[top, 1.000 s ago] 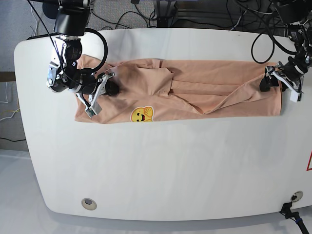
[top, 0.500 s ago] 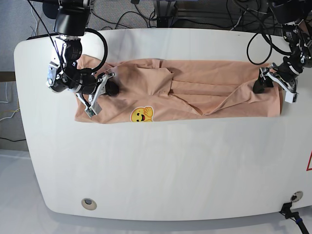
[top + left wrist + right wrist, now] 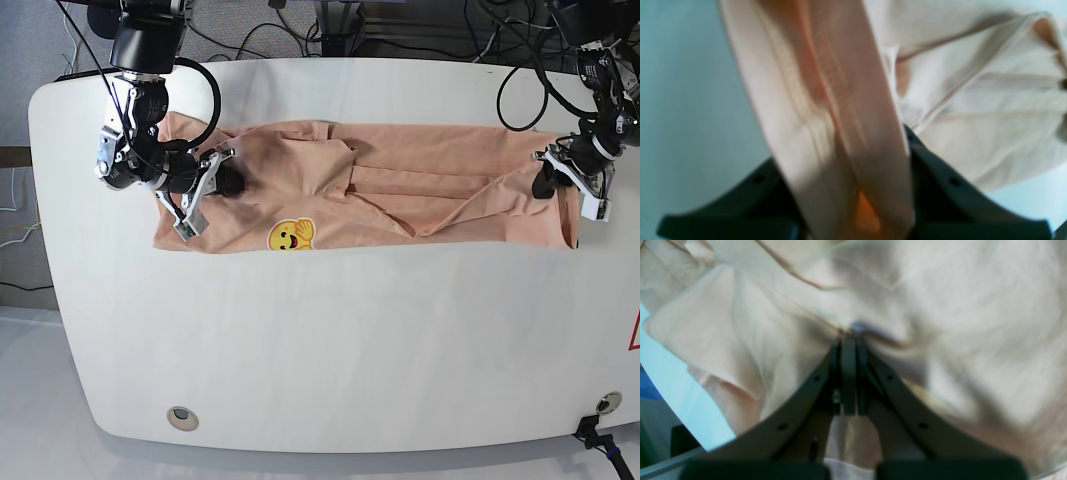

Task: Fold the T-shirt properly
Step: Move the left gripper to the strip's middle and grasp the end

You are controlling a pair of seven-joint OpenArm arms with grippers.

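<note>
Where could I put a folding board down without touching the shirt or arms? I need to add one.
The table is bare below the T-shirt, down to its near edge. The far strip is narrow. The left gripper and right gripper crowd the shirt's ends.

T-shirt (image 3: 400, 185): soft matt peach cloth, creased, stitched hem ribbed close up; smiley print (image 3: 291, 236) yellow, flat, slightly glossy. Table (image 3: 330, 350): smooth white, faint sheen. Right gripper (image 3: 848, 343) and left gripper (image 3: 853, 200): jaws matt black plastic.
</note>
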